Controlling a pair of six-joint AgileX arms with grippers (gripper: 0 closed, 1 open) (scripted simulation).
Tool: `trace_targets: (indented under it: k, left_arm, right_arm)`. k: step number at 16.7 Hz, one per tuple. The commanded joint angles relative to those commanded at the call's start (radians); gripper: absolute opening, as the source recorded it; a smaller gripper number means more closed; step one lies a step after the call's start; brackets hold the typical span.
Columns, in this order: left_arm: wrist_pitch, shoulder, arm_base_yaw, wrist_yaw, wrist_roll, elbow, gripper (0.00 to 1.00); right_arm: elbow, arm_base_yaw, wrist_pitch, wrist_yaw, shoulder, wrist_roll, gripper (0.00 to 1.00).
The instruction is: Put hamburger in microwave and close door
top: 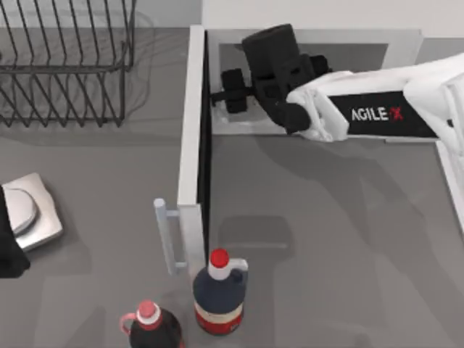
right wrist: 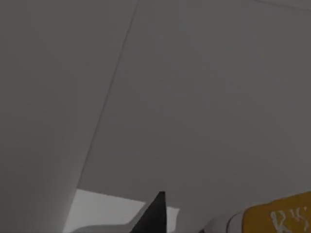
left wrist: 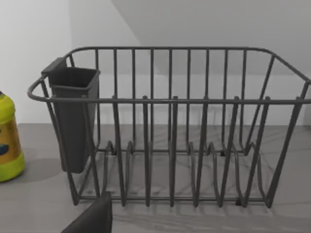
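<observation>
The light-grey microwave (top: pixel 406 38) stands at the back, right of centre. Its door (top: pixel 191 130) is swung wide open toward the front, with the pale bar handle (top: pixel 168 235) at its front end. My right arm reaches in from the right, and my right gripper (top: pixel 222 93) is inside the cavity near the hinge side. In the right wrist view an orange-yellow and cream part of the hamburger (right wrist: pixel 279 218) shows at the edge, against the grey inner walls. My left gripper (top: pixel 9 250) is parked at the table's left edge.
A black wire rack (top: pixel 65 65) with a dark cup (left wrist: pixel 73 111) stands at the back left. A silver scale (top: pixel 32 210) lies at the left. Two red-capped dark bottles (top: pixel 217 293) (top: pixel 152 326) stand near the door's front end. A yellow-green bottle (left wrist: pixel 7 141) stands beside the rack.
</observation>
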Motion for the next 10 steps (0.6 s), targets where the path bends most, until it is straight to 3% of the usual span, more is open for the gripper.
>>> trace_targets:
  k: [10]
  left_arm:
    - [0.0,0.0,0.0,0.0,0.0,0.0,1.0]
  right_arm:
    - [-0.341,0.157,0.044,0.063,-0.184,0.136,1.0]
